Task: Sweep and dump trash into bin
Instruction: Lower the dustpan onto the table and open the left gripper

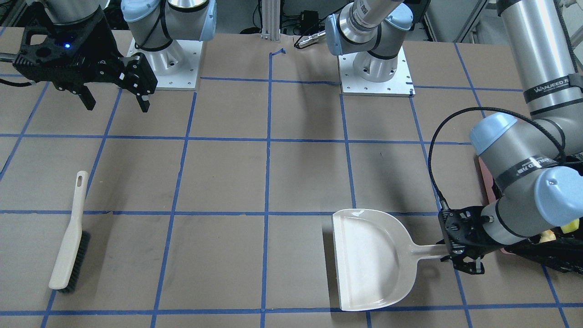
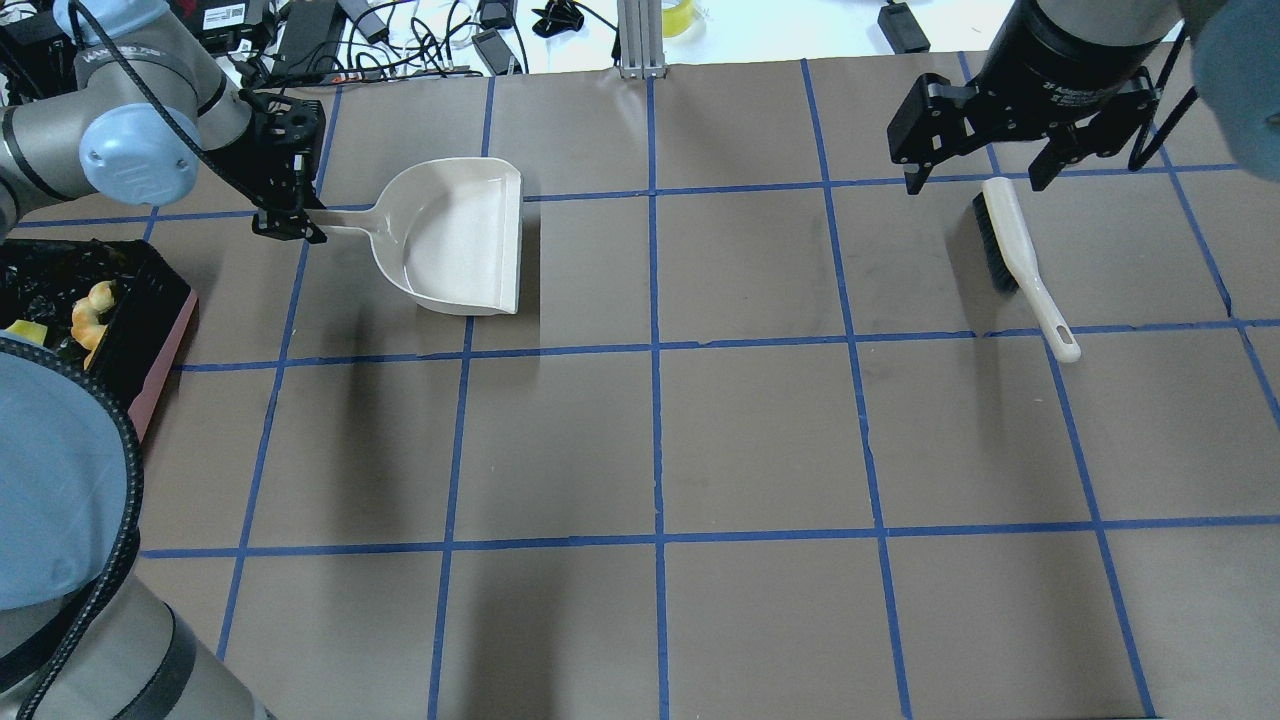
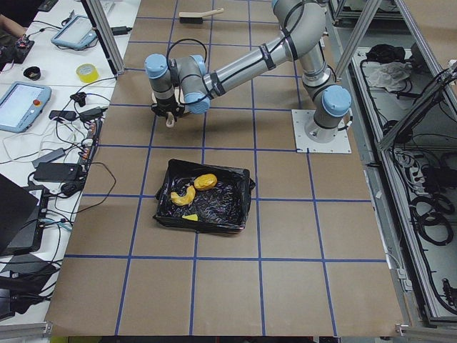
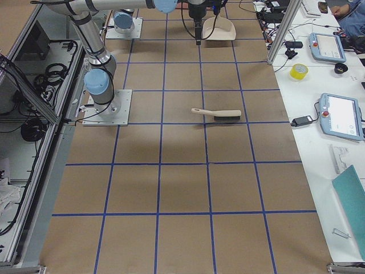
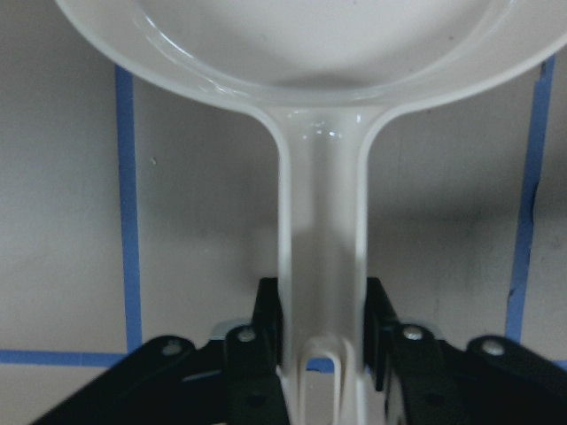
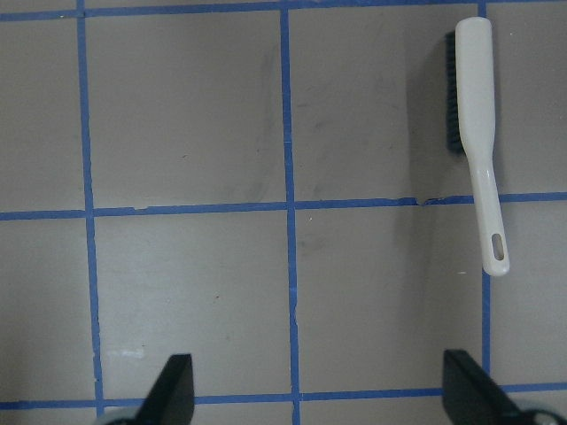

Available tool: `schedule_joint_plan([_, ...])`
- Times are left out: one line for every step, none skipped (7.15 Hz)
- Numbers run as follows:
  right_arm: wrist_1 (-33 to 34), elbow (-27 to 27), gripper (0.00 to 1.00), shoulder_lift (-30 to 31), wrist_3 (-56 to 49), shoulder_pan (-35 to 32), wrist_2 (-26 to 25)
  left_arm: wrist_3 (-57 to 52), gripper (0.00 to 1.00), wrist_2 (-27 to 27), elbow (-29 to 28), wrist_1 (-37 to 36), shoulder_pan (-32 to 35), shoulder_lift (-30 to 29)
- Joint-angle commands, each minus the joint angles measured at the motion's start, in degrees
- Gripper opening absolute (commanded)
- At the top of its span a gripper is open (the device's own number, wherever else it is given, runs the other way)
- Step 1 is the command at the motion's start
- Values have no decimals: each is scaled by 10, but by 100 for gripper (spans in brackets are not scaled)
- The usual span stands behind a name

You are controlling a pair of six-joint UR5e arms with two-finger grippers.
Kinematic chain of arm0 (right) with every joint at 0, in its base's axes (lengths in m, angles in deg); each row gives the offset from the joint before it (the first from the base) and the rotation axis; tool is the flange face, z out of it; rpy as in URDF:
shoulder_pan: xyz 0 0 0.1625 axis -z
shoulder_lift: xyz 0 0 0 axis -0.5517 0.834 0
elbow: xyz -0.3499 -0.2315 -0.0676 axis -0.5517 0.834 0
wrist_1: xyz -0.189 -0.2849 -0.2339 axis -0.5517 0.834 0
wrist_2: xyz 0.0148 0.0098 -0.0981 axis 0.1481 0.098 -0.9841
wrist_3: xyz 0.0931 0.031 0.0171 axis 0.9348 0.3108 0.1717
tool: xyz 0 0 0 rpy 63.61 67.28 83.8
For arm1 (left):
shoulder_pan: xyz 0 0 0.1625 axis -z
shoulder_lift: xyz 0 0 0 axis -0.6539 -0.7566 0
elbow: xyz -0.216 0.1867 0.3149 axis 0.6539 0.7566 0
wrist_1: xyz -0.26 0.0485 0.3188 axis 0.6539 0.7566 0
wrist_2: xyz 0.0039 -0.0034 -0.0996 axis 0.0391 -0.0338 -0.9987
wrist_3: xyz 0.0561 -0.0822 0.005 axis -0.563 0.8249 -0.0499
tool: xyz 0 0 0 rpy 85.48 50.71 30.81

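Note:
The cream dustpan (image 2: 455, 240) is held empty above the table. My left gripper (image 2: 290, 225) is shut on the end of its handle (image 5: 321, 239), with a finger pressed on each side. The bin (image 3: 203, 225), a pink tub lined with a black bag, stands near my left arm. In it lie the orange-yellow lump (image 3: 206, 181), the pale crescent slice (image 3: 182, 196) and the yellow-green wedge (image 3: 191, 216). My right gripper (image 1: 116, 98) is open and empty, raised above the table. The brush (image 6: 474, 115) lies below and beside it.
The cream brush with black bristles (image 2: 1015, 255) lies flat on the right half of the table. The bin's pink wall (image 2: 160, 350) is at the left edge, close to my left arm's elbow. Blue tape lines grid the brown table.

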Motion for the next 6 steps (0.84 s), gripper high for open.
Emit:
schedule_joint_plan([0,0,100,0,0,0,0,-7,0,16,27,-24,21,0])
schedule_joint_plan([0,0,100,0,0,0,0,-11,0,20,38,-34,21,1])
schedule_joint_plan([-1,0,100,0,0,0,0,-24,24,21,40,-42,20,0])
schedule_joint_plan([0,0,100,0,0,0,0,-27,26,23,41,-43,20,4])
schedule_joint_plan([-1,0,100,0,0,0,0,-27,29,30,41,-42,20,7])
schedule_joint_plan([-1,0,100,0,0,0,0,-26,35,40,43,-42,20,7])
